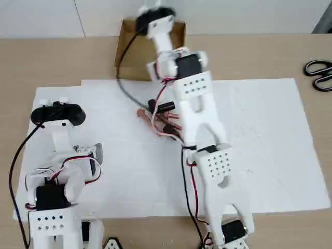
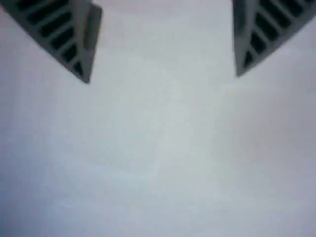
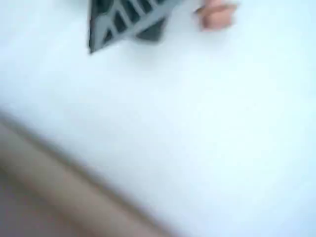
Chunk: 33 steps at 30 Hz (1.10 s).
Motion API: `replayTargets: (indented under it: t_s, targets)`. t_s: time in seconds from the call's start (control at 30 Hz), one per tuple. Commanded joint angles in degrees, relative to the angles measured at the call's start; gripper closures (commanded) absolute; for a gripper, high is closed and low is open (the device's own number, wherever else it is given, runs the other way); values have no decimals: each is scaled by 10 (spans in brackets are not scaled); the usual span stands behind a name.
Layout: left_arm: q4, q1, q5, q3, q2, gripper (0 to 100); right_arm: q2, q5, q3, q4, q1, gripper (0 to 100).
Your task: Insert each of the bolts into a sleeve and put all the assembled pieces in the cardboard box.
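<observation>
**A:** Tan table [image 1: 52,57], with a white sheet [image 1: 259,129] over most of it. Shall we start with the hands?

**B:** The left hand [image 2: 163,76] is spread wide, with nothing between its two fingers and bare sheet below. From above, the left arm [image 1: 57,171] sits folded at the sheet's left end, on the arms' side.

**A:** And the right hand [image 3: 129,19]?

**B:** I cannot tell how it stands. Its wrist view gives one finger, over the sheet near an edge where a strip of table shows.

**A:** Is there anything by that finger?

**B:** A copper bit [image 3: 217,14] just beside it, against the white. It's too blurred to say bolt or sleeve, or whether it touches the finger.

**A:** What's farther out?

**B:** From above, the right arm [image 1: 207,129] stretches from the near edge over the sheet's middle toward the far side. Beside it and partly under it, copper pieces [image 1: 167,123] lie in a loose cluster on the sheet, among red wires [image 1: 162,91]. I can't tell which are bolts and which are sleeves.

**A:** And the box [image 1: 126,49]?

**B:** It's on the table just past the sheet's far edge. The arm's wrist is in front of it, so its inside is hidden.

**A:** And beyond that?

**B:** Scissors [image 1: 317,75] at the table's right edge, off the sheet and well apart from the rest.
</observation>
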Motion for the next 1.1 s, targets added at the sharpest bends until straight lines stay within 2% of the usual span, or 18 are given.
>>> replayTargets:
  t_s: [0.0, 0.37, 1.07]
  targets:
    - [-4, -3, -3, -1, -6, 818, -22, -39, -21, 20, -36, 808]
    - [-4, -5, -3, -1, -6, 818, 97, -76, -22, 21, -73, 808]
    - [-24, -4, -3, 20, -6, 819, 173, -76, -23, 27, -43, 809]
